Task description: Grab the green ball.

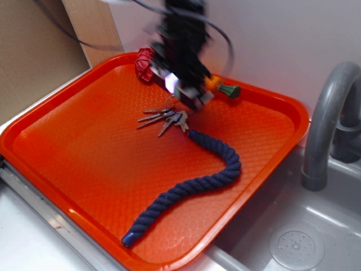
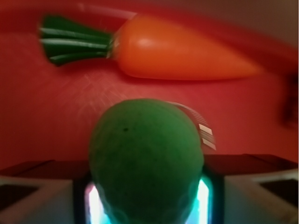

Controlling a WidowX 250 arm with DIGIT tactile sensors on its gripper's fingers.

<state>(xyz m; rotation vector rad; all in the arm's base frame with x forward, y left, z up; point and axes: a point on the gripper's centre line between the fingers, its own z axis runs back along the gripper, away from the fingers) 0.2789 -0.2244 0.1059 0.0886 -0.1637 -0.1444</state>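
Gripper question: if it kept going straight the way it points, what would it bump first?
Probably the carrot. The gripper has the ball between its fingers, and the carrot lies just beyond, though depth is unclear.

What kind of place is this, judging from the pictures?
Probably a toy kitchen counter set up for robot trials. A grey faucet stands over a sink with a drain, and beside it an orange serving tray holds a toy carrot, keys and a rope.

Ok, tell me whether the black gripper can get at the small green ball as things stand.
Probably yes: in the wrist view the small green ball already sits between the black gripper's fingers, nothing blocking it. The orange toy carrot lies clear beyond. A firm grip can't be confirmed.
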